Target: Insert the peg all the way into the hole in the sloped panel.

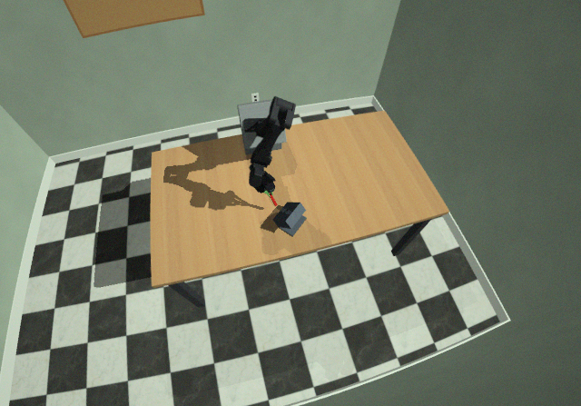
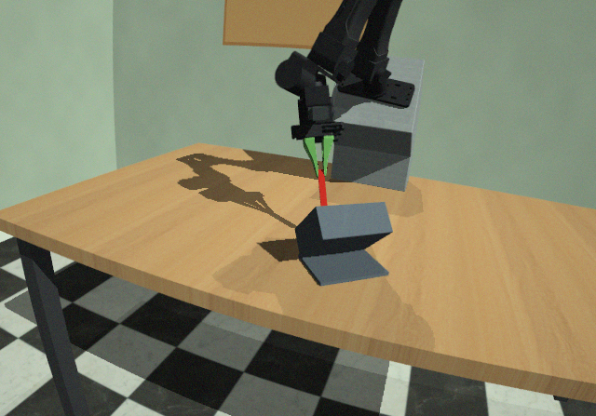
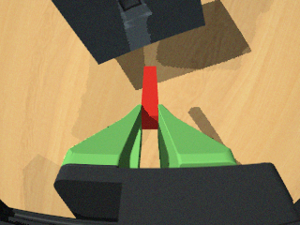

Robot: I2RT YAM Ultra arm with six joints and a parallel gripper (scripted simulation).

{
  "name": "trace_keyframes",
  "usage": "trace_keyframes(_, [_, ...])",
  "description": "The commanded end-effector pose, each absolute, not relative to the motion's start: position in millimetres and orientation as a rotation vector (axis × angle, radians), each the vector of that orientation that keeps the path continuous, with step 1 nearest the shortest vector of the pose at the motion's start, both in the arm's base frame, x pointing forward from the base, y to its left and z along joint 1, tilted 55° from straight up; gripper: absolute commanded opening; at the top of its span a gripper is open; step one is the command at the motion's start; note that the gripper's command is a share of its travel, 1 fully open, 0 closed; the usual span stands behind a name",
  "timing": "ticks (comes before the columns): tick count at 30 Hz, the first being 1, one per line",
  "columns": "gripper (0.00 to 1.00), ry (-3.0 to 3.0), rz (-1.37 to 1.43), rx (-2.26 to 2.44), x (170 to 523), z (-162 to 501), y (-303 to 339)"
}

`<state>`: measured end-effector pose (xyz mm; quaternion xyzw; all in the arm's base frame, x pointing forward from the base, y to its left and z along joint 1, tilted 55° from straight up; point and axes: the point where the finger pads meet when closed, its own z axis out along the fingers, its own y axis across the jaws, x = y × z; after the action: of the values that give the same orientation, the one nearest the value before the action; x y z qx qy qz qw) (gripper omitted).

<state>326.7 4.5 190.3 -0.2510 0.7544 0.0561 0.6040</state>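
My gripper (image 3: 149, 112) has green fingers and is shut on the red peg (image 3: 150, 90). The peg points away from the fingers toward the grey sloped panel (image 3: 122, 9). The panel's square hole (image 3: 129, 0) shows in the wrist view, up and left of the peg's tip. In the exterior view the gripper (image 2: 321, 168) hangs above and behind the panel block (image 2: 344, 231), and the peg (image 2: 322, 193) runs down to the block's top rear edge. In the top view the peg (image 1: 272, 199) sits just short of the panel (image 1: 290, 217).
The arm's grey base box (image 2: 377, 127) stands behind the panel at the table's far edge. The panel has a flat foot plate (image 2: 344, 266) toward the table's front. The arm's shadow lies left of the panel.
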Motion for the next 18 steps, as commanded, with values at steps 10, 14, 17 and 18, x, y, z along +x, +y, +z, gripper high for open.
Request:
trace_keyframes(10, [0.00,1.609,0.101,-0.652,318.9,213.1,-0.3])
trace_keyframes(14, [0.00,1.587,0.099,-0.666,311.9,210.5,-0.5])
trace_keyframes(17, [0.00,1.566,0.092,-0.679,309.1,212.7,-1.8])
trace_keyframes(18, [0.00,1.558,0.088,-0.684,308.3,213.9,-2.3])
